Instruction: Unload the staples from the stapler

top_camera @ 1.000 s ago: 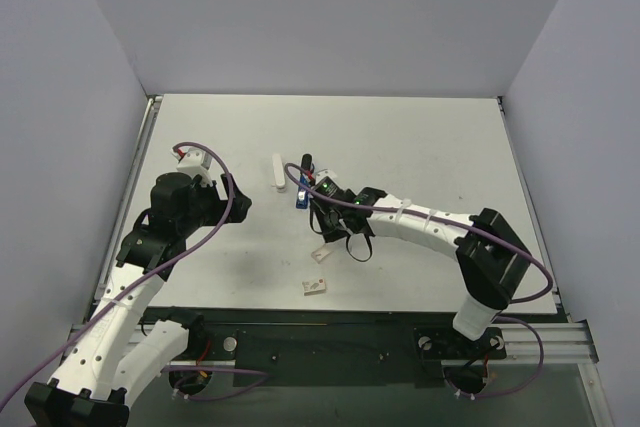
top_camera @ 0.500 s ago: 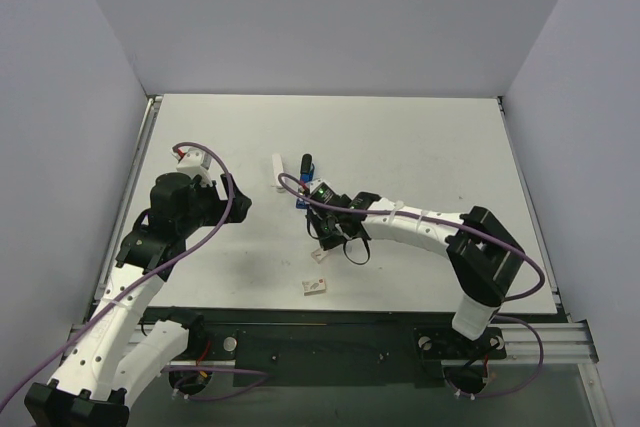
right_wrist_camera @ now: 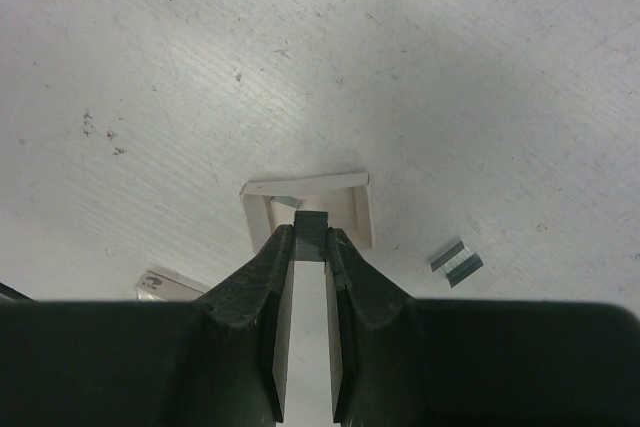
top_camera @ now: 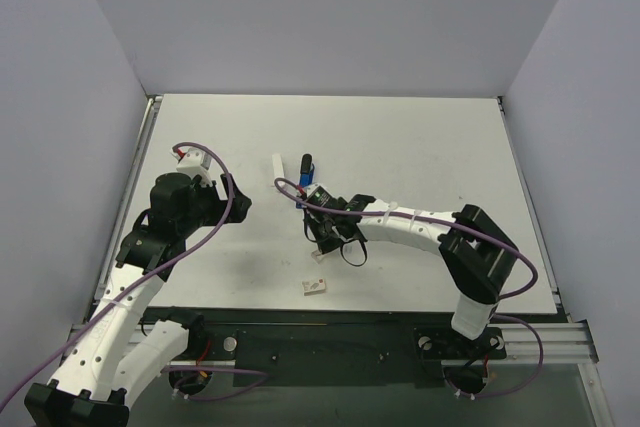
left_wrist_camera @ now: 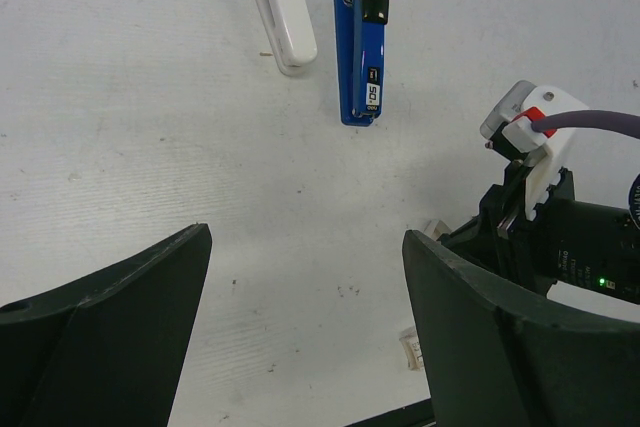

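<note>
The blue stapler (left_wrist_camera: 362,42) with a black end lies flat on the table, and from above it (top_camera: 307,169) shows just beyond the right wrist. My right gripper (right_wrist_camera: 311,237) is shut on a short grey block of staples (right_wrist_camera: 312,221), held low over a small open white paper box (right_wrist_camera: 258,219). A second short bit of staples (right_wrist_camera: 456,263) lies on the table to its right. From above, the right gripper (top_camera: 322,235) is just on the near side of the stapler. My left gripper (left_wrist_camera: 305,239) hangs open and holds nothing, well left of the stapler (top_camera: 232,199).
A slim white bar (left_wrist_camera: 285,9) lies beside the stapler on its left (top_camera: 277,171). Small white paper box parts lie near the right gripper (top_camera: 318,255) and closer to the front edge (top_camera: 314,287). Grey walls enclose the table.
The right gripper has drawn back from the stapler toward the near side, staying shut. The left arm has not moved.
</note>
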`<move>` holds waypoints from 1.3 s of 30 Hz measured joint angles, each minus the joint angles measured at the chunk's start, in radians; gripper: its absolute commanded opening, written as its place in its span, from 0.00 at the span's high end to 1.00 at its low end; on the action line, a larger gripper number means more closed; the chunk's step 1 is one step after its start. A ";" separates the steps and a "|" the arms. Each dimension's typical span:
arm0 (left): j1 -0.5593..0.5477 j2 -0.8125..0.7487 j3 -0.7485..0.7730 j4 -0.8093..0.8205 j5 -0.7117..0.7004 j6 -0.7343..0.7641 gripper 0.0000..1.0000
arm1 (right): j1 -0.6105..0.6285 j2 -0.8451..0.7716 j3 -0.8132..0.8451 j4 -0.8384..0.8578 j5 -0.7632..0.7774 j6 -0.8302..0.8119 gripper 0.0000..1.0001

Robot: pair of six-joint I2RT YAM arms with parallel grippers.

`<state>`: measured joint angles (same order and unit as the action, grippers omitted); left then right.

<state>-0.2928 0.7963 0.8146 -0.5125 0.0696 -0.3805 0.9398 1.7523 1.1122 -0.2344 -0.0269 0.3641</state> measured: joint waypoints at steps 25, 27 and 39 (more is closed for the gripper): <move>0.000 -0.001 0.000 0.000 0.004 0.000 0.12 | 0.003 0.027 0.000 0.007 0.000 -0.003 0.82; 0.000 -0.001 0.000 0.000 0.005 0.000 0.12 | 0.003 0.027 0.000 0.007 0.001 -0.003 0.82; 0.000 -0.001 0.000 0.000 0.008 0.000 0.12 | 0.003 0.027 0.000 0.007 0.001 -0.003 0.79</move>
<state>-0.2924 0.7952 0.8146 -0.5125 0.0772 -0.3805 0.9432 1.7790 1.1122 -0.2272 -0.0257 0.3614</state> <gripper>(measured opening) 0.880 0.194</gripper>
